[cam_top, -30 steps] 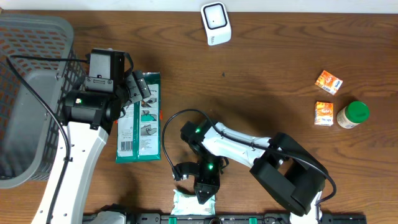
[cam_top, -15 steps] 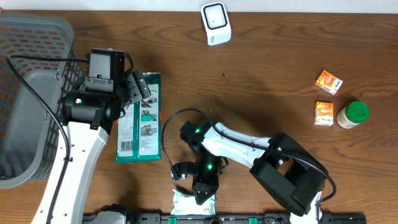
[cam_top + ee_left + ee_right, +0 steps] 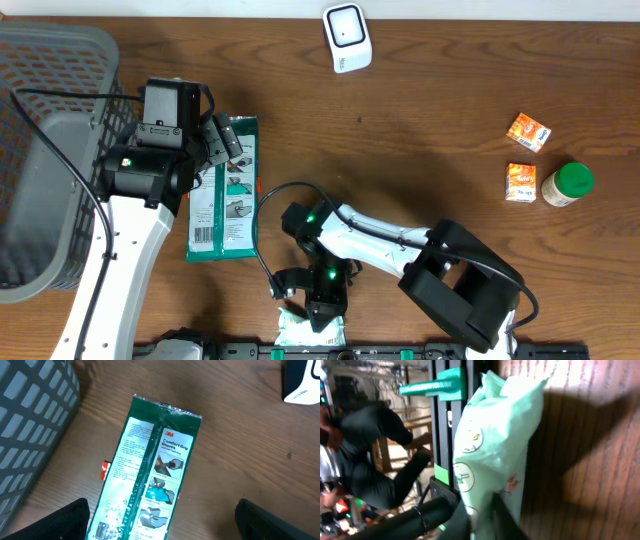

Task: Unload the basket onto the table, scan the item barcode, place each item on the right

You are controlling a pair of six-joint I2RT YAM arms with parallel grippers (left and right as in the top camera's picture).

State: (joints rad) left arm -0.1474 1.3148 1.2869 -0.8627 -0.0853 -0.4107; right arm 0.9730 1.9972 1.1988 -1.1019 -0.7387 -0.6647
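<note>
Grips the pale green pouch (image 3: 495, 445) at the near edge of the desk (image 3: 430, 120), right gripper (image 3: 487, 520) with jaws pinched narrow on the film at one end. Cannot tell whether lifted clear of the wood or only tipped up on it. Looks soft and light in the right wrist view: thin crinkled plastic, puffed, printed with round marks, sagging around the pinch. Likely to fold, swing and turn its faces away if carried by one corner. Better taken along a flat sealed edge, clear of the print, so the face hangs taut. Probably slippery as well, so calls for a firm, deep pinch rather than a fingertip hold. Shows no barcode on the face in view.

Holds the left gripper (image 3: 162, 527) apart from all this, jaws spread wide and empty, above a green glove pack (image 3: 225, 190) lying flat beside the grey basket (image 3: 50, 150).

Calls for a long carry to the white scanner (image 3: 347, 37) at the far edge, well apart from the pouch.
</note>
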